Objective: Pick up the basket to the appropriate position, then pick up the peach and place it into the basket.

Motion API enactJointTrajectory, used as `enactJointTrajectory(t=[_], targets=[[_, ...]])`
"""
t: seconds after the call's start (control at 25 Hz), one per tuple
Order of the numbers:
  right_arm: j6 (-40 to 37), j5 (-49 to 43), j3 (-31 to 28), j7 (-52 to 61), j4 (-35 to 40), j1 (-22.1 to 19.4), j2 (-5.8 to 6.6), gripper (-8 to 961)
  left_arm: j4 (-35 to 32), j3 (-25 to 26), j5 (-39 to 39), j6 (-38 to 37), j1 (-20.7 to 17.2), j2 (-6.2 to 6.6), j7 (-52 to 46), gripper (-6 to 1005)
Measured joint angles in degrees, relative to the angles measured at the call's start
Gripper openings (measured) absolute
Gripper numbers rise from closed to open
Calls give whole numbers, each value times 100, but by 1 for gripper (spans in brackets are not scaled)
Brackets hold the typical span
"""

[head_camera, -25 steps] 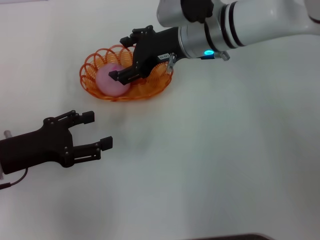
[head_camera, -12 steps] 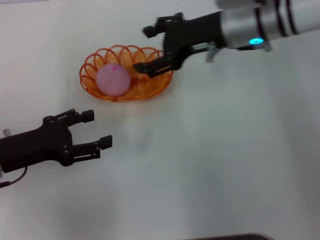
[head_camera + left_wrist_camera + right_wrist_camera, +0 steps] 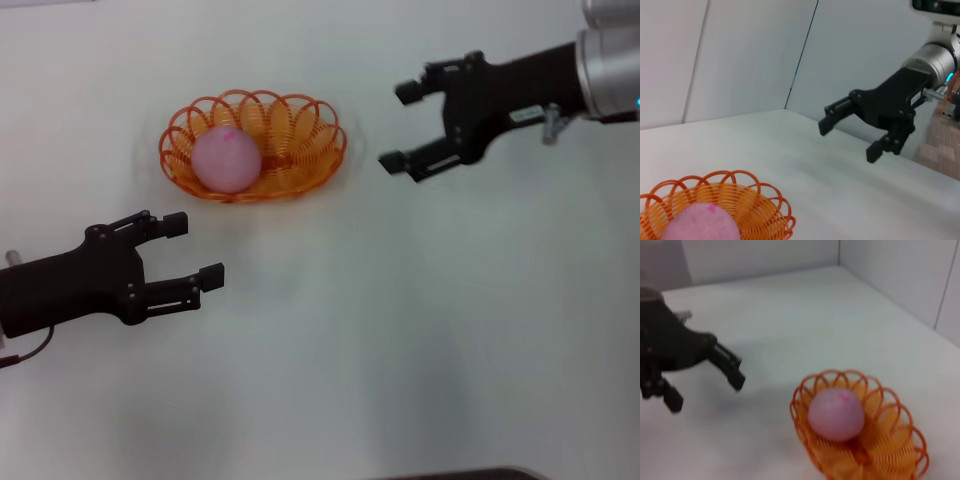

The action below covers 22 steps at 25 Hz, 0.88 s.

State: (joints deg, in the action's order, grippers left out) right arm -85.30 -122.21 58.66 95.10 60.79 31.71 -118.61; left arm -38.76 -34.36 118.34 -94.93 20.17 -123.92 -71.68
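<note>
Since the white bench point(image 3: 420, 330) carries everything here, start there: it is bare apart from the basket point(image 3: 300, 150), which sits toward the far left of the head view. The right pincer point(image 3: 404, 125) hangs well apart from the basket on its right side, its fingers spread and holding nothing. The left pincer point(image 3: 194, 252) hovers nearer the robot, below the basket in the head view, likewise spread and empty.

The basket of looped orange wire looks light and springy; its scalloped rim seems the natural place to pinch, though the loops may flex. Inside it, toward its left end, rests the peach point(image 3: 226, 159), so the placing looks done. The fruit seems light, smooth and round, likely to roll or slip unless gripped across its widest part.

The right wrist view shows the peach point(image 3: 835, 413) seated low on the basket floor point(image 3: 880, 450), with the left pincer point(image 3: 702, 377) beyond. The left wrist view instead catches the right pincer point(image 3: 847, 135) raised above the bench, with only the basket's far side and the peach's top point(image 3: 702, 222).
</note>
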Motion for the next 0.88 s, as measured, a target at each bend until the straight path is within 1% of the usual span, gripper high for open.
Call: enactJointTrajectory(t=[0.12,0.32,0.48,0.56,0.72,0.88], targets=[[-150,-234,-80,17,14,31,4,946,-1,0,-2,1,4,0,-2,889],[-182,-253,-111,-37,19,6,-2,946,-9,2,-4,1,5,0,-3,889],[-195,-138,-434,-386,-43,-120,-76,947,-9,24,-5,1,6,0,-4,889],[-203,114,-643,-658,-187,-231,-86,947,-6,30,-10,1,5,0,-4,889],[-339,931,-1095,-1417,-586,-615,-70,947,-1,52,-18,-30,-3,0,-4,889],[-497,1553,-1553,-2351,-1332,-932,-63,947,-5,118,-24,-64,-20,0,-4,889]])
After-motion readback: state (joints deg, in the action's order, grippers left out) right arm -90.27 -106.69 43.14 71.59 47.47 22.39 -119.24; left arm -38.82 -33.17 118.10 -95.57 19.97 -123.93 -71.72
